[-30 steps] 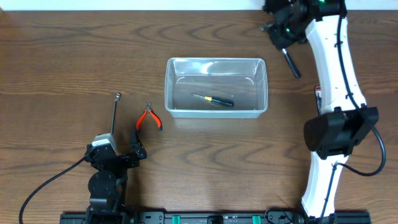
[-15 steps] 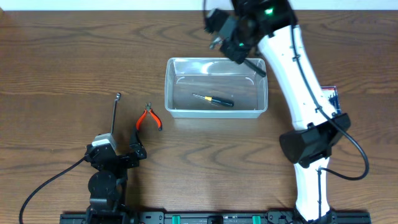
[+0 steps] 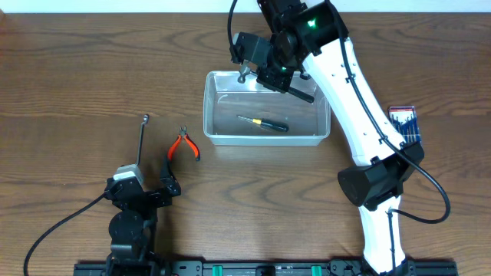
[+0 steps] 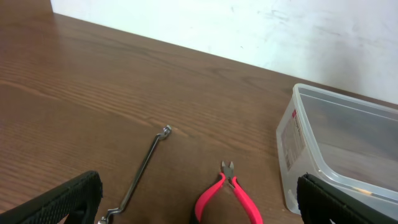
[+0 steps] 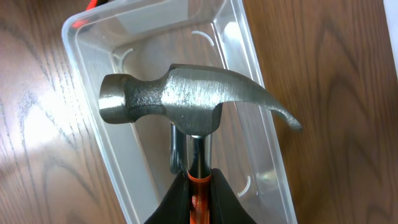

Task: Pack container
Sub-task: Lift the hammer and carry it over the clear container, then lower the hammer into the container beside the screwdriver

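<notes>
Over the far rim of the container [image 3: 265,139], you find the right gripper [image 5: 196,186] closed tight on a hammer [image 5: 180,99]. The fingers [image 5: 168,202] clamp the neck just below the steel head, one on each side. In the wrist view the head lies crosswise above the bin's interior, striking face to one side and claw to the other. In the overhead view the black handle runs back under the arm toward the bin's far right corner. The head does not touch the plastic.

The container sits flat on the wooden table [image 3: 77,77], near the middle and toward the far side. It is a clear, shallow rectangular bin. One screwdriver [image 3: 262,123] lies on its floor.

At the near left, the left gripper [image 3: 147,184] stands with its jaws spread wide. It holds nothing and touches nothing. Just beyond it on the table lie pliers [image 4: 227,193] with red handles and a slim metal wrench [image 4: 146,171]. The two lie side by side and apart, both to the left of the bin and outside it.

A blue packet [image 3: 404,123] lies on the table to the right of the bin, beside the right arm.
</notes>
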`<state>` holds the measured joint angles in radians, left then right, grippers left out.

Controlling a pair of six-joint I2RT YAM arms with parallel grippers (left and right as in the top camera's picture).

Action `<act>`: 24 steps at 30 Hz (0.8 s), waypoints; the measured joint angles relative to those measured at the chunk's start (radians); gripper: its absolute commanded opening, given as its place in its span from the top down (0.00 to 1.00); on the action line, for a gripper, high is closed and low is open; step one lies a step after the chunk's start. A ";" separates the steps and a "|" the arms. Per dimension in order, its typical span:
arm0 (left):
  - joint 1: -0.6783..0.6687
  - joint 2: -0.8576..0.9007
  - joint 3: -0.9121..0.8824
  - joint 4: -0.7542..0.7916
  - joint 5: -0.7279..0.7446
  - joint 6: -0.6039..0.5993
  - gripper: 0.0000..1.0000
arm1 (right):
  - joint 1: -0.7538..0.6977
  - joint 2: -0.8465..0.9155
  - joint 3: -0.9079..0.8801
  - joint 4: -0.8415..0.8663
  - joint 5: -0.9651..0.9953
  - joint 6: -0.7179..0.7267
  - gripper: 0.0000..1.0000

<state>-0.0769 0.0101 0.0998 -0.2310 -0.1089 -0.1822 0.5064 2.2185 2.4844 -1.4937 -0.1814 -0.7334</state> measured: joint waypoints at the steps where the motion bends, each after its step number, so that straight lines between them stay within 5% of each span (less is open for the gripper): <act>1: 0.000 0.000 0.000 0.000 0.000 0.000 0.02 | 0.000 0.000 -0.006 0.003 -0.003 -0.006 0.99; 24: 0.000 0.000 0.000 0.000 0.000 0.000 0.02 | 0.002 0.000 -0.310 0.186 -0.014 -0.065 0.99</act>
<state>-0.0769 0.0101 0.0998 -0.2310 -0.1089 -0.1822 0.5083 2.2185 2.1742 -1.3075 -0.1951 -0.7982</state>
